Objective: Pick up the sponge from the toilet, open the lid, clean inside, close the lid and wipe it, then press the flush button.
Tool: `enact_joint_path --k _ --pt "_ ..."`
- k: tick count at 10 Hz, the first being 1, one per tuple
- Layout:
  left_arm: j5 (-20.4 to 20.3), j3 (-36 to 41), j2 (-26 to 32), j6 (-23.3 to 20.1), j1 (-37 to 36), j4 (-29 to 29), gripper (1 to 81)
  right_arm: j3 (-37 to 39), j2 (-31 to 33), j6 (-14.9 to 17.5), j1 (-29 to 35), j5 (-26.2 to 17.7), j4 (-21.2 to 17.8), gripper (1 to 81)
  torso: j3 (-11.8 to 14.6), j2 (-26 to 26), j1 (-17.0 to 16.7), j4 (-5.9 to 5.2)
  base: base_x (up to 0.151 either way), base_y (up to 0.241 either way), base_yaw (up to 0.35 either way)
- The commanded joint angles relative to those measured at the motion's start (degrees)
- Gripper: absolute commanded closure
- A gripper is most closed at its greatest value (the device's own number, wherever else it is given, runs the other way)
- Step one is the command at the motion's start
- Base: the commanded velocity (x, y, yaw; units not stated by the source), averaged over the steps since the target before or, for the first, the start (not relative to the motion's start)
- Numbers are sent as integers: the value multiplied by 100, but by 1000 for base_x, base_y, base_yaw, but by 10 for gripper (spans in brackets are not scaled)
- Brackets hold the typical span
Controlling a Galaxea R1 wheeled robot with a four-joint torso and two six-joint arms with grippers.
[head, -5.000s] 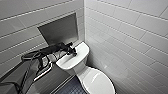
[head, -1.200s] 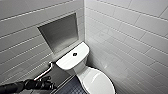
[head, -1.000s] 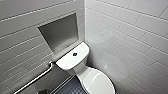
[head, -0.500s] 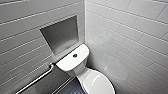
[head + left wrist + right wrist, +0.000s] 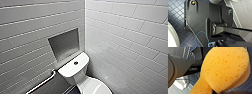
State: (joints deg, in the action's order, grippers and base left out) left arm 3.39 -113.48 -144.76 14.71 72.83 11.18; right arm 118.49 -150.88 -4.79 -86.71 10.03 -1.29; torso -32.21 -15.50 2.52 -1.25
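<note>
White toilet in a tiled corner, orange sponge up off the floor.

The toilet (image 5: 80, 76) is glossy white, with its boxy tank set into the corner where two tiled walls meet. The small dark round flush button (image 5: 75, 63) sits in the middle of the flat tank top. The oval lid (image 5: 93, 86) lies down over the bowl and is cut off by the frame edge. The sponge (image 5: 223, 70) is pitted orange foam with a broad rounded end and a narrowed waist, raised above the dark tiled floor.

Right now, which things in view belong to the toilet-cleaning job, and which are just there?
Job:
sponge
toilet
lid
flush button on the tank top

Just there:
wall recess
grab rail
blue cable
dark tiled floor
</note>
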Motion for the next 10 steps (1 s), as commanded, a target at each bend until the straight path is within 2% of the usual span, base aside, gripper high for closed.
enact_joint_path --k 1,4,6,8,10 --pt "127 -614 -484 -118 333 315 811 -3 73 -4 9 -397 94 811 415 0 0 0 0 0 0" --pt "127 -1902 -1334 -110 492 385 811 269 -111 4 0 -423 103 811 929 -11 -11 0 0 0 0" --pt "127 -2695 -1854 -109 562 376 811 313 -120 22 -18 -423 103 811 831 -15 -17 0 0 0 0" --pt "136 -3101 -2110 -109 632 350 811 384 -252 40 -88 -406 112 811 936 -19 -22 0 0 0 0" --pt "188 -3541 -2347 -83 650 324 811 656 -428 48 -158 -379 76 811 933 -22 -24 0 0 0 0"
